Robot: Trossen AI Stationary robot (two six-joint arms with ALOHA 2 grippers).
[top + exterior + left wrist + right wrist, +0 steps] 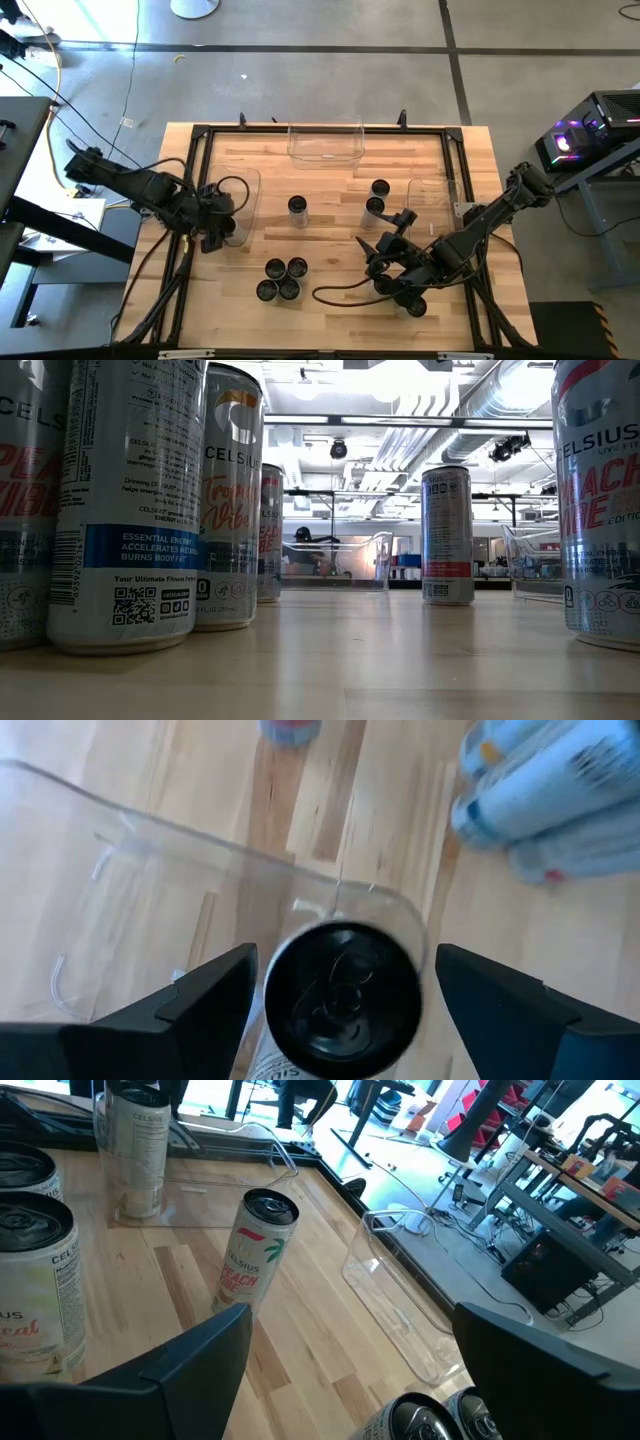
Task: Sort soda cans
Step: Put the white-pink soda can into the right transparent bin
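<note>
Soda cans with dark tops stand upright on the wooden table: one alone [297, 205], a pair [377, 197] and a cluster [282, 279]. My left gripper [214, 236] hangs open over the near corner of the left clear bin [246, 180]. In the left wrist view, a can [345, 1000] stands in that bin between the left gripper's [345, 1020] fingers, with a narrow gap on each side. My right gripper [384, 250] waits open at the near right. Its fingers [200, 1370] have nothing between them, and a lone can [258, 1252] stands ahead.
A second clear bin [325, 150] sits at the far middle and a third [432, 190] at the right. A black frame [205, 132] runs round the table top. The low view shows cans close up [130, 510] [447, 535] and no gripper.
</note>
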